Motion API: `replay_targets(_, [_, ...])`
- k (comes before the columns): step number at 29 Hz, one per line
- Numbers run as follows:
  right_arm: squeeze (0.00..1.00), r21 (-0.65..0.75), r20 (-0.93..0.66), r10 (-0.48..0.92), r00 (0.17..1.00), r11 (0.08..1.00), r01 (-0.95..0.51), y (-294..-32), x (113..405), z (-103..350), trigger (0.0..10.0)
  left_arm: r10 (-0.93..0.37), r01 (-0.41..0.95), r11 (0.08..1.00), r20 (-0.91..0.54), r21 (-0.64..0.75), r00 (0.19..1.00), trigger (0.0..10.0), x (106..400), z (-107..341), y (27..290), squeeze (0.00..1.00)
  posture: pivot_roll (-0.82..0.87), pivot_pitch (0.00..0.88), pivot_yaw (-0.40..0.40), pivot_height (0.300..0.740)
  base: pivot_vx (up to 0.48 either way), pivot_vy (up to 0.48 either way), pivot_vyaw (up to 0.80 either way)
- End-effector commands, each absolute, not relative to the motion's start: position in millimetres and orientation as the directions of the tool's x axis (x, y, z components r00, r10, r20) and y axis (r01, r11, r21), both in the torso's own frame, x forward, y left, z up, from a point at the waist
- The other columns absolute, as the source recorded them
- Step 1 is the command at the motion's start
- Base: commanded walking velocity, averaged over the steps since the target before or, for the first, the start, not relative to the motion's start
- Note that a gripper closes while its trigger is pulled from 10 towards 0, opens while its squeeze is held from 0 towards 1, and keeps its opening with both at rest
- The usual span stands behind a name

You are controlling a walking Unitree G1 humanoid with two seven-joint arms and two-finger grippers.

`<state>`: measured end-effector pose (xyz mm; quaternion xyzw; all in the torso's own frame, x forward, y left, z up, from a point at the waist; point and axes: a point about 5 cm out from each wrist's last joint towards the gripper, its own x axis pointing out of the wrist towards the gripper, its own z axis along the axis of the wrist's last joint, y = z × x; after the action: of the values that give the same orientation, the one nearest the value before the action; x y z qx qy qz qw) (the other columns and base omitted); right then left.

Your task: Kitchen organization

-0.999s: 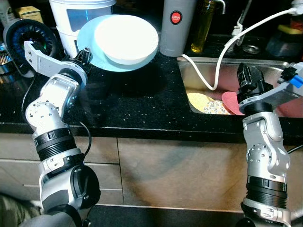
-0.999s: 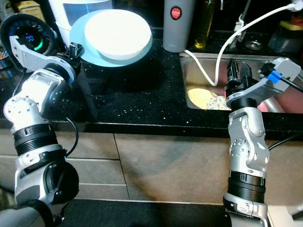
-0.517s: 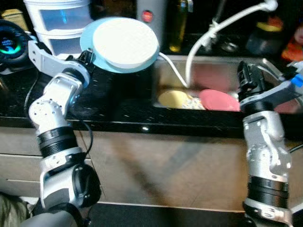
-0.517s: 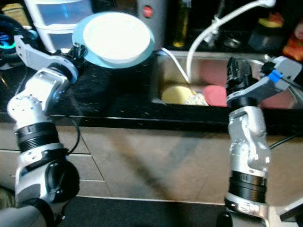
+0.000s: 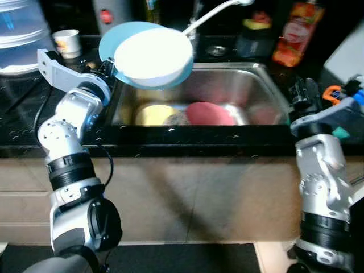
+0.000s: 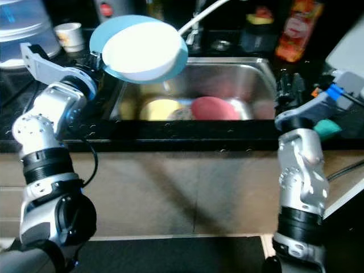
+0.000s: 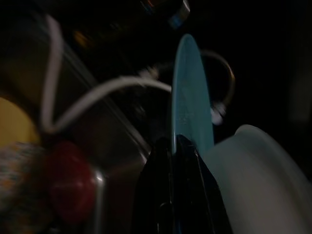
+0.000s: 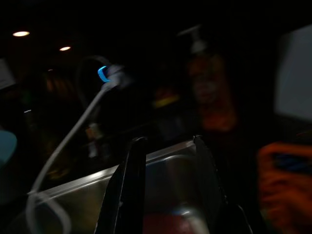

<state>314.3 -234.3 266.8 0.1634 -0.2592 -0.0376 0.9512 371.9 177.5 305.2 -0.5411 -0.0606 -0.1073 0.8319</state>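
Note:
My left gripper (image 5: 107, 69) is shut on the rim of a light blue plate (image 5: 112, 38), held tilted above the left end of the steel sink (image 5: 267, 79). A white bowl (image 5: 152, 57) rests against the plate's face. In the left wrist view the black fingers (image 7: 183, 161) pinch the plate's edge (image 7: 191, 107), with the bowl (image 7: 258, 180) beside it. In the sink lie a yellow plate (image 5: 153, 114), a red plate (image 5: 207, 112) and a patterned piece (image 5: 177, 118). My right gripper (image 5: 304, 94) stands open and holds nothing at the sink's right edge.
A white hose (image 5: 211, 13) arcs over the sink's back. An orange bottle (image 5: 290, 35) and a dark jar (image 5: 255, 35) stand behind the sink. A small cup (image 5: 67, 42) and a white container (image 5: 16, 34) sit on the black counter (image 5: 23, 128) at the left.
The whole view has slid along the counter, so the sink now lies in the middle. The plate and bowl, still held, now hang over the sink's left end instead of the counter.

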Motion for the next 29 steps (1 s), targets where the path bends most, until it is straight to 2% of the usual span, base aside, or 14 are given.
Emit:
replay_targets(1, [0.00,0.339,0.487,-0.143,0.862,0.940,-0.036,-228.5,314.7,268.0,10.0,-0.096,0.241,0.381,0.221,-0.893,0.971,10.0,370.7,304.7,182.2,0.00,0.04,0.013,0.014,0.740,0.000,0.000,0.00])
replay_targets(17, [0.00,0.338,0.485,-0.140,0.863,0.940,-0.037,-227.8,315.8,267.5,10.0,-0.080,0.204,0.411,0.187,-0.889,0.979,10.0,371.2,298.6,184.6,0.00,0.04,0.015,0.012,0.740,0.000,0.000,0.00])
replay_targets(29, [0.00,0.340,0.485,-0.138,0.863,0.940,-0.041,-227.0,316.6,267.4,10.0,-0.001,0.110,0.406,0.120,-0.907,0.993,10.0,375.6,288.1,196.2,0.00,0.05,0.016,0.011,0.740,0.000,0.000,0.00])
